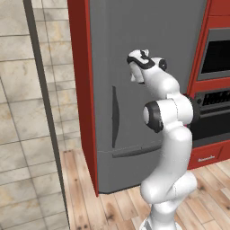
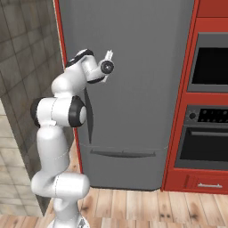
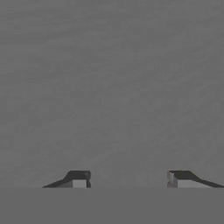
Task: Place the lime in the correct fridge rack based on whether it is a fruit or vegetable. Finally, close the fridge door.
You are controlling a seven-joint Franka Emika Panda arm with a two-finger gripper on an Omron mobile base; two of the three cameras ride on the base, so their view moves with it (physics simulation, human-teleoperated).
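I have the gripper (image 3: 127, 179) pointed straight at the fridge door (image 1: 134, 54), and in the hand view its two dark fingertips (image 3: 78, 179) stand apart with nothing between them, only flat grey panel ahead. That door lies shut, flush with its red frame, filling the upper centre of both base views. In the right base view the hand sits in the upper left of the frame, close to the panel, just above the dark vertical handle strip (image 2: 88, 118); I cannot tell whether the tips touch the surface. The left base view gives me one tiled wall (image 1: 22, 112) along the left edge and open wooden floor (image 1: 81, 188) at the lower left, so that side has room. The right base view adds what the left one crops: one oven stack (image 2: 209, 111) in red cabinetry, still cut off by the right edge. I count one door, one bottom drawer front (image 2: 124, 164) with one horizontal handle. The lime and the fridge rack are somewhere I cannot see.
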